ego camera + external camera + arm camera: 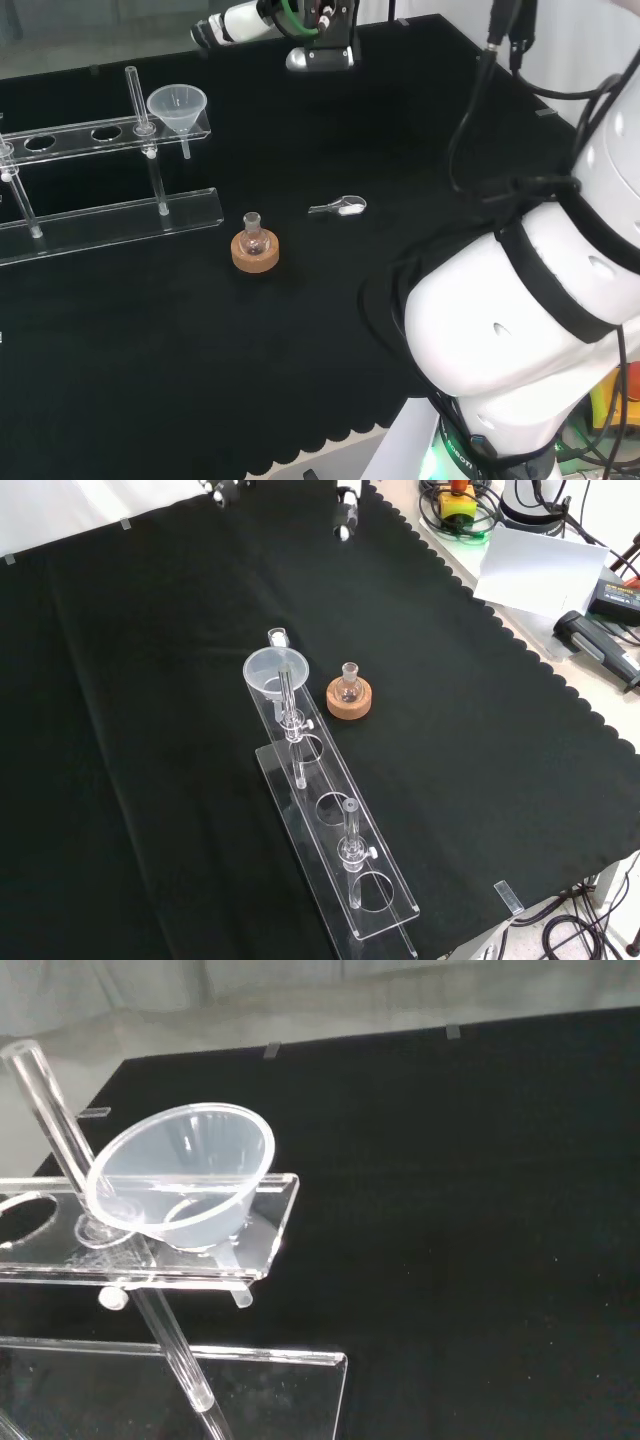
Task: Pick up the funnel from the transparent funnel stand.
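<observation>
Funnel [180, 1175], clear and cone-shaped, sits in the stand's [270, 1250] end hole.

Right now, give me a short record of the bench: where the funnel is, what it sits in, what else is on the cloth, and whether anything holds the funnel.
funnel: seated upright in the end hole of the stand's top shelf
funnel stand: clear, other holes visible are vacant
flask: small, on a cork ring, apart from the stand
spoon: lying on the black cloth
funnel contact: nothing touches it
task status: funnel not yet lifted
</observation>
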Tool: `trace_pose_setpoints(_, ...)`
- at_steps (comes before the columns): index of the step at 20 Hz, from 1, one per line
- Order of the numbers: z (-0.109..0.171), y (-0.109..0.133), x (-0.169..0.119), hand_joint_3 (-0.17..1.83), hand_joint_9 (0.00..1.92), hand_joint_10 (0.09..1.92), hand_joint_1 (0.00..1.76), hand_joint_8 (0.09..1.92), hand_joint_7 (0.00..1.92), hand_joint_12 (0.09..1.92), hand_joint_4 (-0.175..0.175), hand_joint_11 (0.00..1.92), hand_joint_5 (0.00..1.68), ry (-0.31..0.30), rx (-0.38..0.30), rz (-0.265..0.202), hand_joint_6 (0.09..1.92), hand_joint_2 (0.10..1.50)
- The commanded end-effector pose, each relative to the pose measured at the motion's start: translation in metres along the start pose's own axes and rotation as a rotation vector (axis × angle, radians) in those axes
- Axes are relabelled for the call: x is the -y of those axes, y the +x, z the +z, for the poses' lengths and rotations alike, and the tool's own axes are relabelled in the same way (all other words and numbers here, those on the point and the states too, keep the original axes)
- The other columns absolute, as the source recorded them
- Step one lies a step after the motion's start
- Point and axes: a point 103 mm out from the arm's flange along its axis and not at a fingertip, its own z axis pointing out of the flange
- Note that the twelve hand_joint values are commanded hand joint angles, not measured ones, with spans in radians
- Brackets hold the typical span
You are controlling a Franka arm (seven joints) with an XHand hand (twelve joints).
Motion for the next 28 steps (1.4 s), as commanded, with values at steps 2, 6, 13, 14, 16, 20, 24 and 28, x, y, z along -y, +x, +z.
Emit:
trace_pose_setpoints(2,0.012,-0.001,-0.018,0.08,0.00,0.09,0.36,0.09,0.00,0.09,-0.002,0.00,0.00,-0.004,-0.007,-0.011,0.09,0.64)
trace_pose_setpoints(6,0.017,0.004,-0.031,0.08,0.00,0.09,0.37,0.09,0.00,0.09,-0.003,0.00,0.00,0.022,-0.016,-0.027,0.09,0.64)
trace_pose_setpoints(13,0.032,0.025,-0.045,0.07,0.00,0.09,0.37,0.09,0.00,0.09,-0.004,0.00,0.00,0.037,-0.032,-0.041,0.09,0.64)
trace_pose_setpoints(14,0.034,0.028,-0.047,0.07,0.00,0.09,0.37,0.09,0.00,0.09,-0.004,0.00,0.00,0.041,-0.034,-0.043,0.09,0.65)
trace_pose_setpoints(16,0.038,0.033,-0.050,0.07,0.00,0.09,0.37,0.09,0.00,0.09,-0.004,0.00,0.00,0.047,-0.034,-0.048,0.09,0.65)
trace_pose_setpoints(20,0.046,0.039,-0.056,0.07,0.00,0.09,0.37,0.09,0.01,0.09,-0.005,0.00,0.00,0.067,-0.044,-0.044,0.09,0.65)
trace_pose_setpoints(24,0.054,0.043,-0.060,0.07,0.00,0.09,0.37,0.09,0.01,0.09,-0.005,0.00,0.00,0.077,-0.044,-0.044,0.09,0.65)
trace_pose_setpoints(28,0.063,0.048,-0.060,0.06,0.00,0.09,0.37,0.09,0.01,0.09,-0.006,0.00,0.00,0.091,-0.042,-0.049,0.09,0.65)
